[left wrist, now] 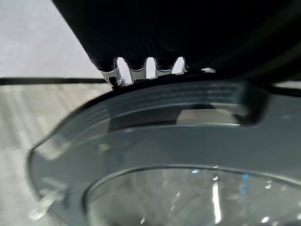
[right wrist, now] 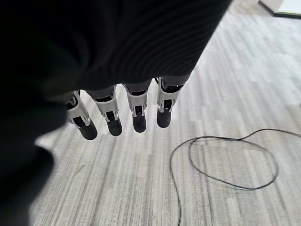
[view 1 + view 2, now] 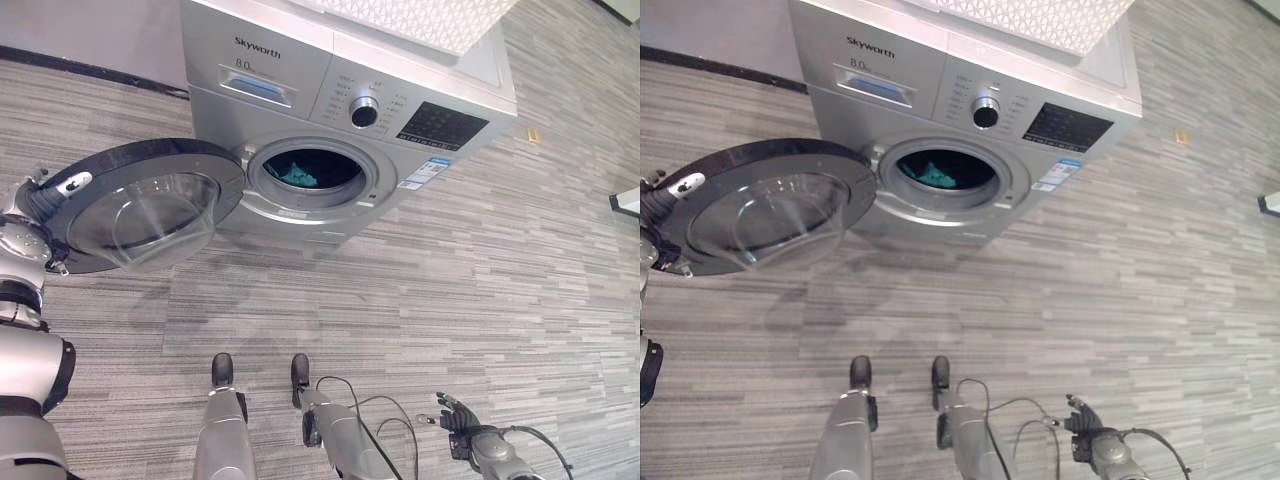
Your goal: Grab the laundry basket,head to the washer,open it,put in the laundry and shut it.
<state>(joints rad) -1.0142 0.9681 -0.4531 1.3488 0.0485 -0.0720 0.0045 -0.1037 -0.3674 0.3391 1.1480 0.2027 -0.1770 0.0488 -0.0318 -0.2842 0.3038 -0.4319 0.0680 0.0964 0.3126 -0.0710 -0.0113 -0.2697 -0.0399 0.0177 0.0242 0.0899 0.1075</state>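
The silver front-loading washer (image 3: 290, 60) stands ahead with its round glass door (image 3: 140, 205) swung wide open to the left. Teal laundry (image 3: 300, 173) lies inside the drum. A white patterned laundry basket (image 3: 420, 15) rests on top of the washer. My left hand (image 3: 30, 200) is at the door's outer rim, on its far left edge; the left wrist view shows the hand (image 1: 188, 28) just behind the door's rim (image 1: 188, 141). My right hand (image 3: 458, 415) hangs low at the lower right, open, its fingers (image 2: 139, 117) straight over the floor, holding nothing.
Grey plank floor (image 3: 480, 280) stretches in front of the washer and to its right. A dark baseboard (image 3: 80, 65) runs along the wall at the back left. A white object (image 3: 628, 202) juts in at the right edge. A small tan item (image 3: 533, 134) lies on the floor.
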